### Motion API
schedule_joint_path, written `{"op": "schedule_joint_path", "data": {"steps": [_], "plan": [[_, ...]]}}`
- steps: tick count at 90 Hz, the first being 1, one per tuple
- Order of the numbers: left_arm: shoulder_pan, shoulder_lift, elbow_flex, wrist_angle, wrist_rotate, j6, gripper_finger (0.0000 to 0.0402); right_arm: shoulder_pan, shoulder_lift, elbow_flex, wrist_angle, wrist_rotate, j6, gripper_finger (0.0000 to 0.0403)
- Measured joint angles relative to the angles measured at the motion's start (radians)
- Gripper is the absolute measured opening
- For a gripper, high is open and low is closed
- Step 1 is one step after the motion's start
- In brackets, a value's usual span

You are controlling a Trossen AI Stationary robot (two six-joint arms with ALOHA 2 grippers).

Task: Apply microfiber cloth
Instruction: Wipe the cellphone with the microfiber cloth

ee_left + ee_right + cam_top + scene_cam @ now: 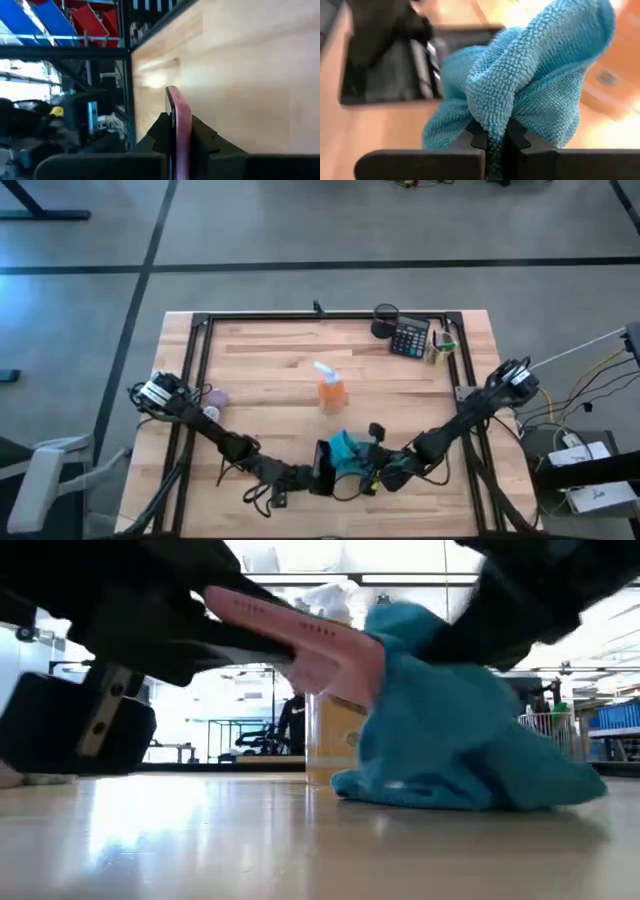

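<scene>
Right hand (pixel 492 142) clamped on soft, folded turquoise-blue microfiber cloth (pixel 530 85) beside pink-cased black phone slab (pixel 300 635), gripped on edge in left hand (pixel 175 150) above wooden table (pixel 260 370); best wiped with light, even strokes across glass.

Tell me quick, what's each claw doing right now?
Left gripper: shut on the pink-edged phone.
Right gripper: shut on the microfiber cloth.

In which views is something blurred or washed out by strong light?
Low view: bright room light behind, table reflects glare, arms show as dark shapes. Right wrist view: microfiber cloth sharp, the black slab behind it blurred. Left wrist view: the table's wood washed pale.
</scene>
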Motion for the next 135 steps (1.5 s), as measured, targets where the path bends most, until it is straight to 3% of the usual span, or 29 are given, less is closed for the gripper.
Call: {"op": "schedule_joint_path", "data": {"steps": [13, 29, 53, 69, 88, 110, 135], "plan": [[0.001, 0.0, 0.0, 0.0, 0.0, 0.002, 0.0009, -0.007, 0.1, 0.001, 0.304, -0.08, -0.13, 0.0], [-0.005, 0.0, -0.002, -0.01, -0.014, 0.004, 0.0009, -0.012, 0.215, 0.033, 0.429, -0.122, -0.127, 0.0], [-0.013, 0.0, -0.003, -0.019, -0.038, 0.002, 0.0009, -0.028, 0.26, 0.047, 0.409, 0.06, -0.17, 0.0], [-0.02, -0.004, -0.003, -0.011, -0.027, -0.004, 0.0009, -0.07, 0.233, 0.041, 0.275, 0.18, -0.225, 0.0], [-0.026, -0.018, 0.002, 0.037, -0.009, 0.029, 0.0009, -0.113, 0.19, 0.03, -0.057, 0.269, -0.142, 0.0], [-0.025, -0.017, -0.001, 0.021, -0.02, 0.02, 0.0009, -0.119, 0.073, 0.025, -0.465, 0.306, 0.085, 0.0], [-0.026, -0.016, 0.0, 0.011, -0.028, 0.01, 0.0009, -0.11, -0.093, 0.024, -0.64, 0.313, 0.126, 0.0]]}}
